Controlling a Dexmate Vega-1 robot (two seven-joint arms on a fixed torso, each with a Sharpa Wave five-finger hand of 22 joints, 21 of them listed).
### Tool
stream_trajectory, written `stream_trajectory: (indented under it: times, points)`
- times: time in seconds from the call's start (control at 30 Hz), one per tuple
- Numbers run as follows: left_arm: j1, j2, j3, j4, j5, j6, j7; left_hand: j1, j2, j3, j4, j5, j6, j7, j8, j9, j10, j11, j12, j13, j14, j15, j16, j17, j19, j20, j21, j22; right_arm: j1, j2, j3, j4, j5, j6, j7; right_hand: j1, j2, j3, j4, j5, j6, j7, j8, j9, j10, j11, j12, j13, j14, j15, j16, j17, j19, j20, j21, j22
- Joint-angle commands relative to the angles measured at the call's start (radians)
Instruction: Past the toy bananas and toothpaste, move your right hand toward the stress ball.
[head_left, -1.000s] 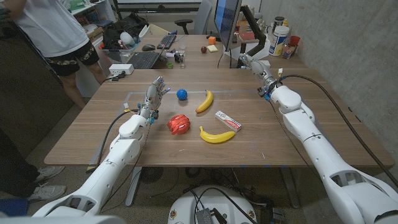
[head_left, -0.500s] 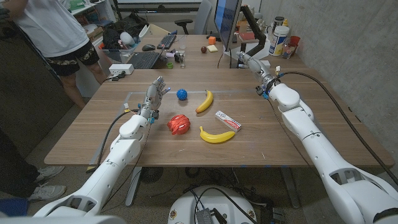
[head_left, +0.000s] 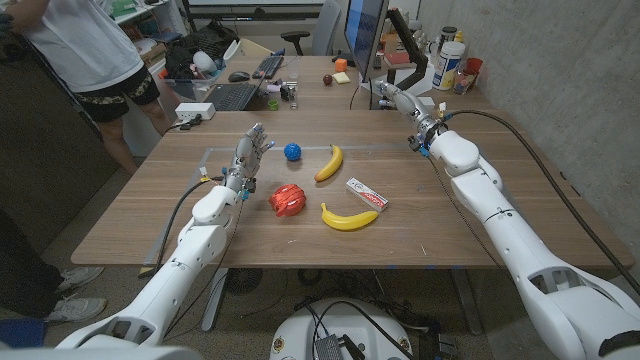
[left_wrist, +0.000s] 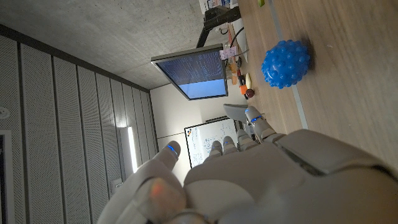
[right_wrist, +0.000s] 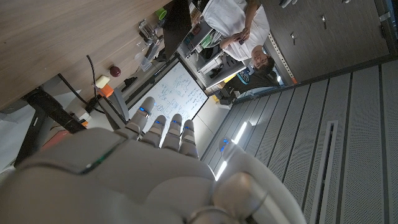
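Ball (head_left: 292, 151): blue, round, covered in small soft-looking nubs, lying on the wooden counter (head_left: 420, 220) toward its far side, just beside a pale tape line. The left wrist view shows its bumpy surface (left_wrist: 285, 64) clearly.

Near it to the right lies a smooth yellow banana (head_left: 329, 163), curved, its tip pointing away from the robot. A second banana (head_left: 349, 217) lies closer to the robot, curved like a bowl. Between and right of them lies the toothpaste (head_left: 367, 194), a flat white and red box; its print is too small to read. A glossy red lumpy toy (head_left: 286, 199) sits left of the near banana.

The left hand (head_left: 252, 148) stands upright left of the ball, fingers (head_left: 258, 135) spread and holding nothing. The right hand (head_left: 392, 97) is at the counter's far right edge, well apart from the ball, fingers extended and together, nothing in them; the right wrist view shows them (right_wrist: 166, 127) straight, with blue lights at the tips.

Behind the counter stands a monitor (head_left: 365, 30) with lines of text too small to read, a keyboard (head_left: 233, 95), and a person in a white shirt (head_left: 85, 40). A whiteboard (right_wrist: 177, 93) with illegible writing shows in the right wrist view.
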Motion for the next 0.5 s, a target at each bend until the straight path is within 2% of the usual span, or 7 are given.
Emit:
stream_trajectory:
  times: [0.03,0.5]
  points:
    - [0.019,0.002,-0.006,-0.018,-0.007,-0.006,0.002,-0.006,0.093,0.005,0.002,0.002,-0.023,0.0,0.004,0.002,-0.017,0.005,0.006,0.005,-0.03,-0.015,0.003,0.002,-0.038,-0.053,-0.001,0.002,0.017,0.0,-0.019,-0.006,-0.039,0.005,0.003,0.009,0.094,0.004,0.001,0.001,0.008,0.002,0.008,0.005,0.001,0.0,0.002,0.003,-0.01,-0.005,0.003,0.004,-0.006,-0.059,-0.003,0.004]
    - [0.041,0.011,-0.019,-0.041,-0.01,-0.002,0.015,-0.007,0.093,0.005,0.002,0.001,-0.017,0.002,0.006,0.002,-0.016,0.007,0.007,0.005,-0.031,-0.012,0.003,0.002,-0.037,-0.052,-0.005,0.002,0.04,-0.001,-0.049,-0.025,-0.098,-0.004,0.006,0.009,0.093,0.003,0.001,0.0,0.012,0.0,0.009,0.005,0.007,-0.001,0.004,0.003,-0.005,-0.005,0.006,0.003,-0.002,-0.058,-0.007,0.005]
